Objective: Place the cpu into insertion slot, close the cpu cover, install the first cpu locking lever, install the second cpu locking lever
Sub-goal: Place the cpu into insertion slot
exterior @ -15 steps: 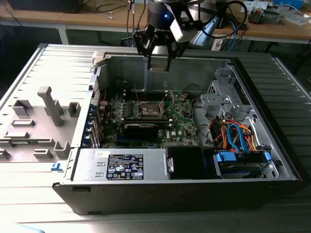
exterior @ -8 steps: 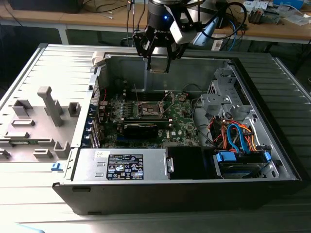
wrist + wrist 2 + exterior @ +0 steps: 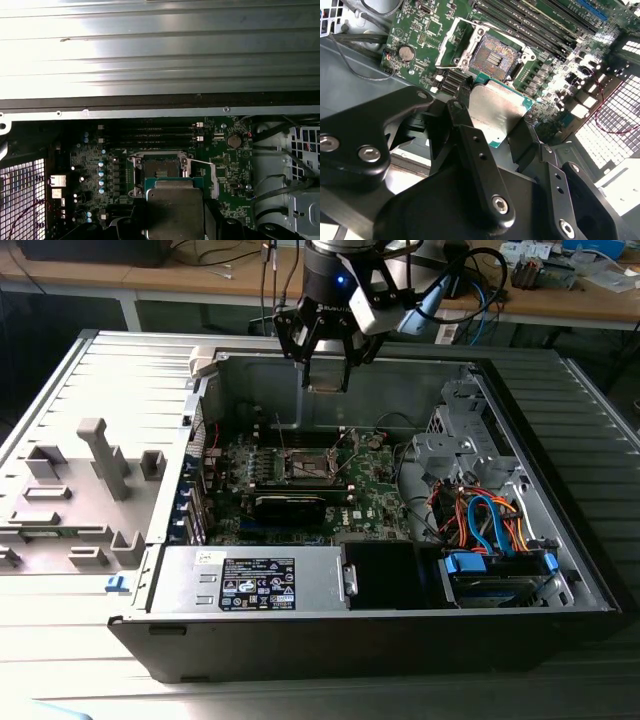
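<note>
We record gripper clamped on cpu, fingers pressing two opposite edges. Cpu held clear above green board, near insertion slot, not touching it. Slot dark centre exposed in both wrist views.

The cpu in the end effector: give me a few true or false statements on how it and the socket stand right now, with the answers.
1. The end effector is shut on the small flat silvery-grey square cpu. True.
2. The cpu is seated in the square silver-rimmed insertion slot. False: it is held above the green circuit board, and the slot's dark centre lies bare.
3. The thin silvery metal cpu cover lies closed over the slot. False: it stands swung open beside the slot.
4. Blue and orange cables lie to the exterior view's right of the board. True.
</note>
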### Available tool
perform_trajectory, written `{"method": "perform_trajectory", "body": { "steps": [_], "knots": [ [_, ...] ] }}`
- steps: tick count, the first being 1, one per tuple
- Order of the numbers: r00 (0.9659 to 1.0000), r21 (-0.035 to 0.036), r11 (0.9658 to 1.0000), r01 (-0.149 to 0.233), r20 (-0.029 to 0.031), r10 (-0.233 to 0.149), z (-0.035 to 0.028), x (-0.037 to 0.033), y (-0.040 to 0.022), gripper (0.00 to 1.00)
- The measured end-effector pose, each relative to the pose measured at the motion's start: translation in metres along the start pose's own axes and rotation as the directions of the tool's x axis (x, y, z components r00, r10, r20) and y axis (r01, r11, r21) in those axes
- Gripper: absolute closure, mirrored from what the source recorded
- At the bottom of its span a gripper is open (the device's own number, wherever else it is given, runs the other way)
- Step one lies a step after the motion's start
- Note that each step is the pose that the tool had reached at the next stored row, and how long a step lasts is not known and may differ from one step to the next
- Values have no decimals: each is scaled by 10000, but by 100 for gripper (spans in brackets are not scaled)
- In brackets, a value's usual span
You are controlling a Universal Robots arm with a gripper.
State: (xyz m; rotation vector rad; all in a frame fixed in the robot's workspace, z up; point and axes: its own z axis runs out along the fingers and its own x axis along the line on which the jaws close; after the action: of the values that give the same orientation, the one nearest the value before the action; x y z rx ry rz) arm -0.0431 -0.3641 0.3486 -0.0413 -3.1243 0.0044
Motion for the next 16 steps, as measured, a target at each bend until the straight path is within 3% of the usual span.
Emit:
{"method": "perform_trajectory", "body": {
  "steps": [16],
  "knots": [
    [10000, -1, 10000, -1, 1, 1, 32, 1, -26, 45]
  ]
}}
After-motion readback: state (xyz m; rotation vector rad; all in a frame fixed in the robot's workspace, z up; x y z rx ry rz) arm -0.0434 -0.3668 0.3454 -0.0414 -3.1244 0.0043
